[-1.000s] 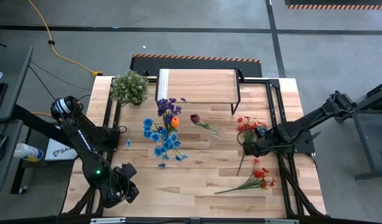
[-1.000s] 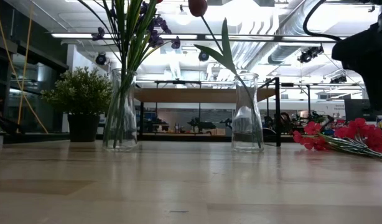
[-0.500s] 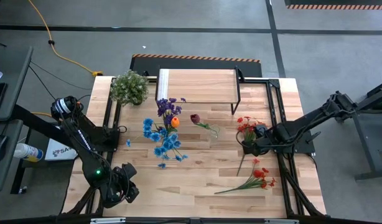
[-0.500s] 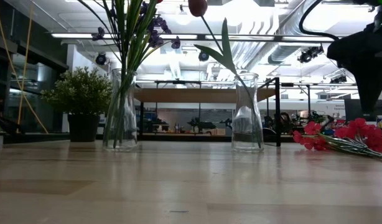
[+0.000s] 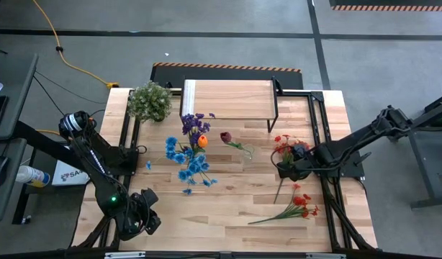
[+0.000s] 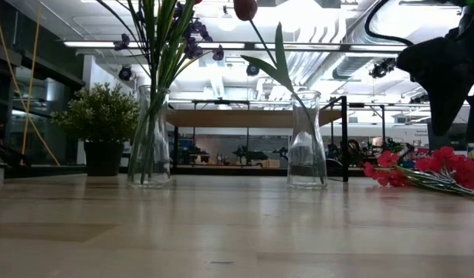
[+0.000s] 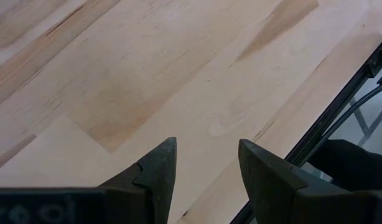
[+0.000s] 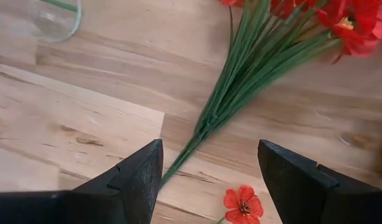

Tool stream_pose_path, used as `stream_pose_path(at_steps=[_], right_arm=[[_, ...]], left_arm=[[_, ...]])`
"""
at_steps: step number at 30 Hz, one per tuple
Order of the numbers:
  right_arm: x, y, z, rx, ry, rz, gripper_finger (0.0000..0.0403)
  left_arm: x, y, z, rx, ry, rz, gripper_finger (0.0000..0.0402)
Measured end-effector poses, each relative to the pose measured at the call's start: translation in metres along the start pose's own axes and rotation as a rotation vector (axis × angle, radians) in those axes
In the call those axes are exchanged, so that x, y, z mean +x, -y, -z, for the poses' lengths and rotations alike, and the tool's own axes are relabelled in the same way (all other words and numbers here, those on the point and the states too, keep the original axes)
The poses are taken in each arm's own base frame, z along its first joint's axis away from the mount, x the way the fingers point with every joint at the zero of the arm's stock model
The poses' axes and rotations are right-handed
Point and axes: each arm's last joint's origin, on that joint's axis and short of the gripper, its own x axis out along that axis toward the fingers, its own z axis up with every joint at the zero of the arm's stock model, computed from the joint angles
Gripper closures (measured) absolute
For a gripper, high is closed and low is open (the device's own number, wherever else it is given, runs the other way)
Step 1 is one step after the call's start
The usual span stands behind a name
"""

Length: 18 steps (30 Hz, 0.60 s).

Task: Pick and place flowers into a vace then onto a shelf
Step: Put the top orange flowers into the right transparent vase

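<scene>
A bunch of red flowers (image 5: 284, 144) lies flat on the table at the right, its green stems (image 8: 241, 81) running toward the near edge. My right gripper (image 8: 209, 180) hangs open just above those stems (image 5: 286, 168), pointing steeply down and touching nothing. A second red bunch (image 5: 299, 207) lies nearer the front edge. One glass vase (image 6: 150, 139) holds blue, purple and orange flowers (image 5: 191, 155). A second vase (image 6: 306, 143) holds one dark maroon flower (image 5: 226, 137). The shelf (image 5: 228, 99) stands at the far edge. My left gripper (image 7: 206, 177) waits open over bare wood at the front left (image 5: 145, 216).
A bushy potted plant (image 5: 149, 101) stands at the far left beside the shelf. Black frame rails (image 5: 318, 129) run along the table's right and left sides. Bare wood lies between the vases and the near edge (image 5: 221, 208).
My right gripper has tipped a little over the red flowers, its fingertips swinging slightly toward the table's left. Its fingers stay open.
</scene>
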Motion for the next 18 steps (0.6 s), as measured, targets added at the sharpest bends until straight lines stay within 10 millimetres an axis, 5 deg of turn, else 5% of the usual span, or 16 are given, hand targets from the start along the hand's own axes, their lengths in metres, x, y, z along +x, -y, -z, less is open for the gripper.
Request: stream_pose_path(at_steps=[18], right_arm=[[0.031,-0.015,0.0,0.029,0.01,0.122,0.015]], left_arm=[[0.0,0.001,0.0,-0.003,-0.002,0.007,0.0195]])
